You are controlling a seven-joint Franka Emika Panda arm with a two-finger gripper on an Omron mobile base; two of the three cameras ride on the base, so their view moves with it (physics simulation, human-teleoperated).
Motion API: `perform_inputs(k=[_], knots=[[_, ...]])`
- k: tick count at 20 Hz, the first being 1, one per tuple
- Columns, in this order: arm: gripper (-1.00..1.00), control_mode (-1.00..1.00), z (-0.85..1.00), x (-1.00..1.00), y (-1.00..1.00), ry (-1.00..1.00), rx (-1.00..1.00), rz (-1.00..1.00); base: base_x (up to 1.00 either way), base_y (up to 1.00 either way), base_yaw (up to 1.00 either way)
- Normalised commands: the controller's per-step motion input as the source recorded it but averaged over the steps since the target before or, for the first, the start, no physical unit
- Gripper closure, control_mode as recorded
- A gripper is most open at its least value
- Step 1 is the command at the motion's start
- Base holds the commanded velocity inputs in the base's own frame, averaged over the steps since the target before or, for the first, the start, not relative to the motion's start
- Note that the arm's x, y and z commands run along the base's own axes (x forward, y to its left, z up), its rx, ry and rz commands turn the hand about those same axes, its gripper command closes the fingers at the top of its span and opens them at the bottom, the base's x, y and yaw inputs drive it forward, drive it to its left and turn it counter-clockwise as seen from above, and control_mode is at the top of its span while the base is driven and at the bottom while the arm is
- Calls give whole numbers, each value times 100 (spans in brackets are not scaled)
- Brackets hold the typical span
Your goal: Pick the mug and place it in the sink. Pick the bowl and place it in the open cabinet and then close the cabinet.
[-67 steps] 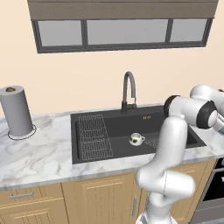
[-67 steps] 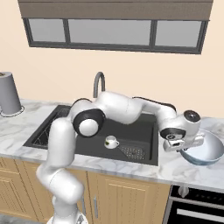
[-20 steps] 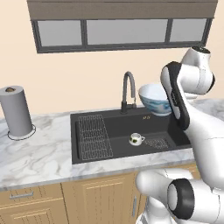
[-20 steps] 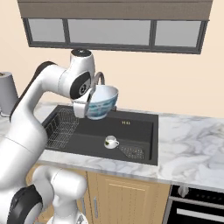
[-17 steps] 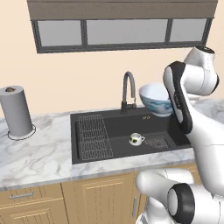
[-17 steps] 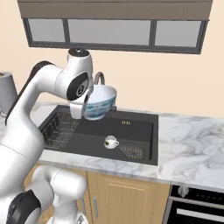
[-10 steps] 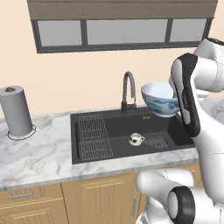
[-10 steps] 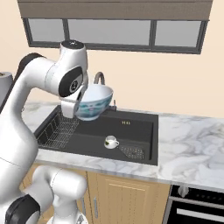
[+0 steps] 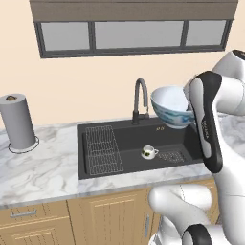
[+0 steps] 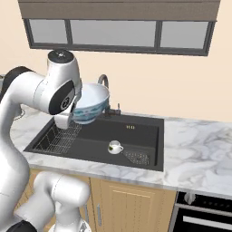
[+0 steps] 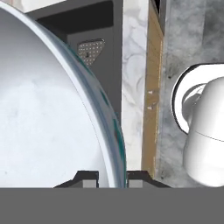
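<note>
counter [image 9: 48,177]: marble | sink [image 9: 129,139]: set in | paper-towel roll [image 9: 18,122]: upright, left end

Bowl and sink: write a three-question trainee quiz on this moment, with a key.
1. True or false: the mug sits inside the sink.
2. What is the tool clamped on? A) faucet B) bowl's rim C) paper-towel roll
3. Fill in: the bowl hangs in the air above the ____.

Key: 1 true; 2 B, one finger either side of the rim in the hand view; 3 sink.
</note>
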Motion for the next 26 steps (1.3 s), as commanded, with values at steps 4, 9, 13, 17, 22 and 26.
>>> perform_inputs(k=[4, 9, 13, 17, 22, 26], knots=[[100, 100, 0, -4, 5, -5, 0, 0, -46, 26, 0], [100, 100, 0, 0, 0, 0, 0, 0, -100, 50, 0], [100, 100, 0, 0, 0, 0, 0, 0, -100, 79, 0], [100, 100, 0, 0, 0, 0, 0, 0, -100, 100, 0], [100, 100, 0, 0, 0, 0, 0, 0, -100, 100, 0], [100, 100, 0, 0, 0, 0, 0, 0, -72, 100, 0]])
